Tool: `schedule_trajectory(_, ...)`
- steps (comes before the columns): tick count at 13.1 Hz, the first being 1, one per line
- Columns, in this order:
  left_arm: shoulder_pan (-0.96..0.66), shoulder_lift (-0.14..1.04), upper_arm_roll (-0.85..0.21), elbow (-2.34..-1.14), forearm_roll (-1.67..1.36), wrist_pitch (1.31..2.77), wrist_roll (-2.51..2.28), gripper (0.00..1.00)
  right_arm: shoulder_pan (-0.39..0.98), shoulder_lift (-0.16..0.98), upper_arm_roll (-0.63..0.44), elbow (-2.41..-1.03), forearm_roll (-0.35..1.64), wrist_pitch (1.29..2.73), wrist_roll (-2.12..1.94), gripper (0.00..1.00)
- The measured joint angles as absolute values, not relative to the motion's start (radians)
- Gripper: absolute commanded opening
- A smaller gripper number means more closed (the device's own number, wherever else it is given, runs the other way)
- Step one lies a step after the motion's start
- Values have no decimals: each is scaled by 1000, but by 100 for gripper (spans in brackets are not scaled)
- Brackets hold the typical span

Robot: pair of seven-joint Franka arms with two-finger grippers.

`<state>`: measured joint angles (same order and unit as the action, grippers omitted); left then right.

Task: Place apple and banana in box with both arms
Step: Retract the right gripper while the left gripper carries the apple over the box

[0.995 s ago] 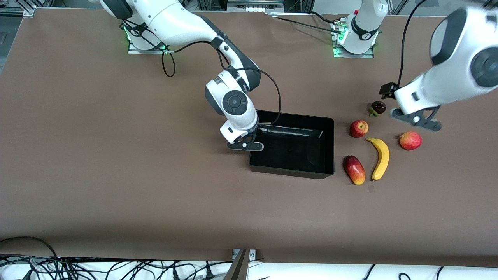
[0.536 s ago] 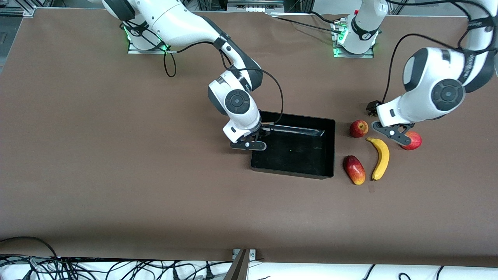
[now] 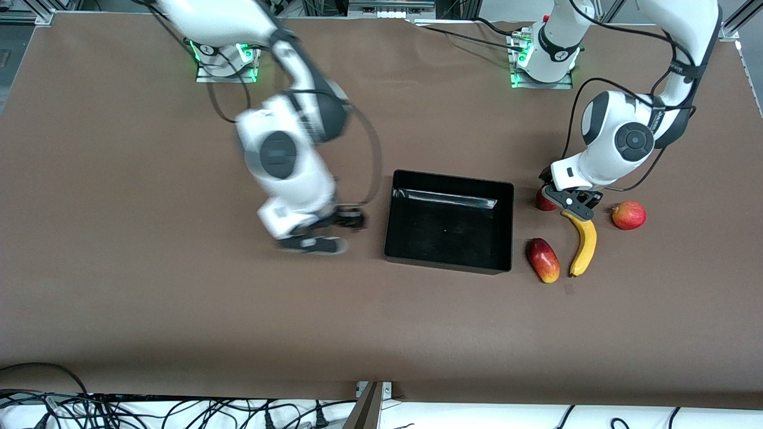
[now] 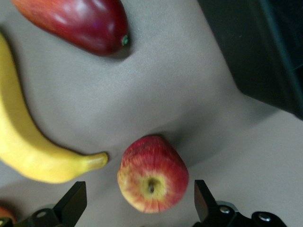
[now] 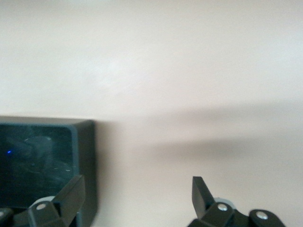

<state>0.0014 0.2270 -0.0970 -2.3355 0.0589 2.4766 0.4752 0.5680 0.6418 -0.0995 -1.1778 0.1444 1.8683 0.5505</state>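
A: Apple [image 4: 152, 174] sits on the desk [image 3: 149, 310] beside the box [image 3: 448, 260], between the left tool's [image 4: 138, 201] spread fingers; right tool [image 5: 137, 196] released.

B: Banana [image 4: 33, 156] tip seems close; could snag.

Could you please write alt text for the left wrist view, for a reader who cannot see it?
The open left gripper hangs over a small round red-and-yellow apple on the brown table. A curved yellow banana lies beside it, with an elongated dark red fruit and a glossy black box's corner nearby.
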Motion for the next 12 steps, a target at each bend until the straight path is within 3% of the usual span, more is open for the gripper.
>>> schedule_trajectory(1, 2, 245, -97, -2339, 59, 2501, 480, 100, 522, 600, -104, -1181, 148, 1814, 491, 100)
schedule_trajectory(2, 2, 258, -97, -2345, 59, 2523, 482, 91, 487, 556, -111, -1195, 151, 1772, 441, 100)
schedule_trajectory(3, 2, 269, -97, -2354, 59, 2541, 485, 54, 464, 509, -121, -1222, 152, 1741, 402, 100)
schedule_trajectory(5, 2, 281, -97, -2362, 59, 2554, 498, 22, 452, 394, -165, -1309, 152, 1697, 323, 100)
schedule_trajectory(7, 2, 279, -98, -2362, 59, 2554, 500, 14, 451, 261, -211, -1426, 151, 1669, 246, 100)
schedule_trajectory(9, 2, 273, -98, -2356, 59, 2531, 501, 14, 424, 145, -223, -1533, 140, 1651, 212, 100)
schedule_trajectory(12, 0, 222, -105, -2233, 59, 2312, 499, 14, 273, 55, -99, -1620, 78, 1650, 195, 100)
